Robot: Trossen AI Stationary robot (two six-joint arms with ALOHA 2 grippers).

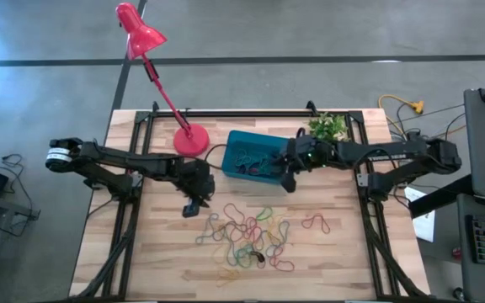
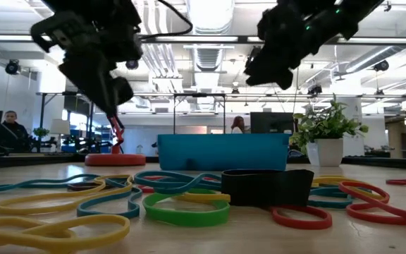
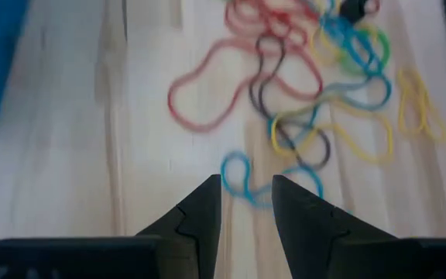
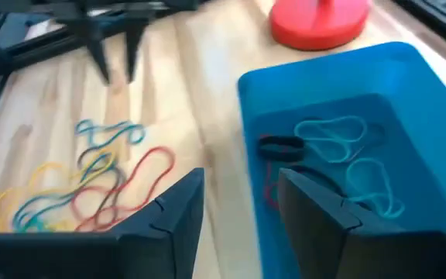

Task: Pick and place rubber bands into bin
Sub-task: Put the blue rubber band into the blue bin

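Jaws of right gripper spread, empty, over bin edge; left gripper parted above bare wood.

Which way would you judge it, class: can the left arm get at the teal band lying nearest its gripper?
Probably yes. The left gripper hangs open just above the teal band, with bare table around it and nothing between. The right gripper is off at the bin.
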